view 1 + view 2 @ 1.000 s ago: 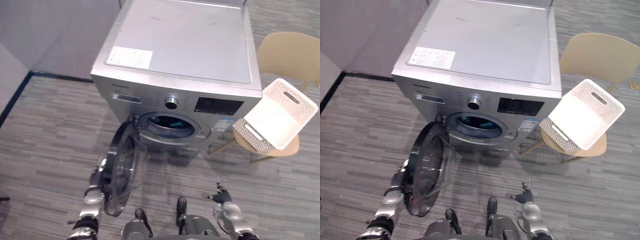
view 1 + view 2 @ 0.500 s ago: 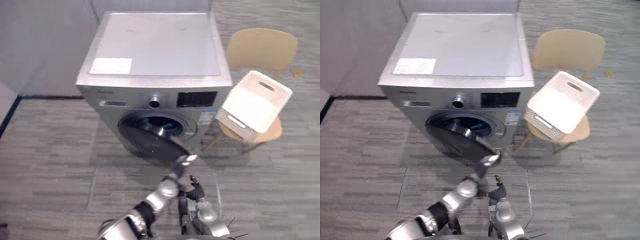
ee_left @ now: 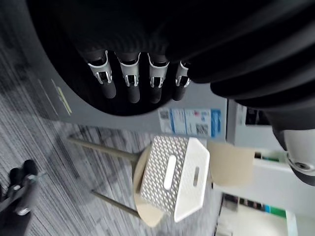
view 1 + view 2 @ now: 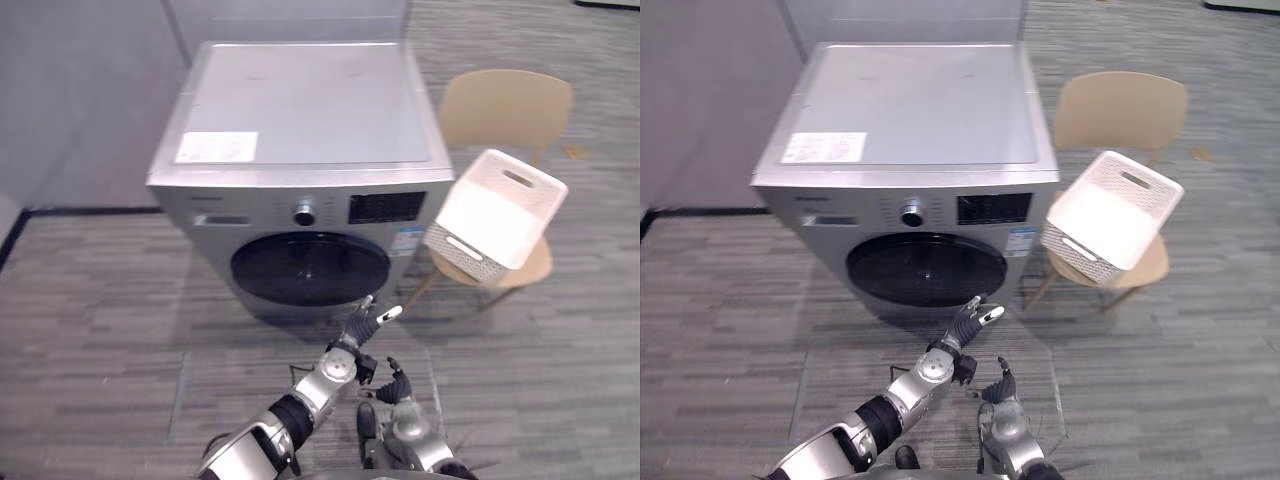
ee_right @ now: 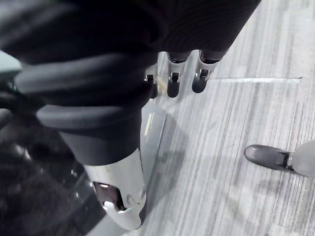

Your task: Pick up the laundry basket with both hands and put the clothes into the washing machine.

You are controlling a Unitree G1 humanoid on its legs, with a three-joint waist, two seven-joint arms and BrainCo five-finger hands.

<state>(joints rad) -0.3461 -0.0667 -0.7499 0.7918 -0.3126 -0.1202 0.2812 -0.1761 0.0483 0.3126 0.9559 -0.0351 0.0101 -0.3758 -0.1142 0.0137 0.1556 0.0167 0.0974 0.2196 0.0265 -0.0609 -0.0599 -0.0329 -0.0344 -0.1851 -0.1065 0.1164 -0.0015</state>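
Two hands hang low in front of the washing machine [image 4: 300,150], which stands on the grey striped floor [image 4: 100,330] with its round dark door [image 4: 310,268] closed flat against the front panel. The left hand [image 4: 362,325] reaches up toward the lower right rim of that door, fingers [image 3: 130,86] straight and slightly spread, holding nothing. Whether the tips touch the machine cannot be told. The right hand [image 4: 396,384] sits just below and beside the left one, nearer the robot, its fingers [image 5: 172,83] loosely extended and empty.

To the right of the machine stands a tan chair [image 4: 505,105]. The white laundry basket [image 4: 497,220] rests tilted on its seat, one perforated side with a handle slot facing the machine's lower corner. Both hands are well apart from the basket. What lies behind the dark door glass cannot be made out.
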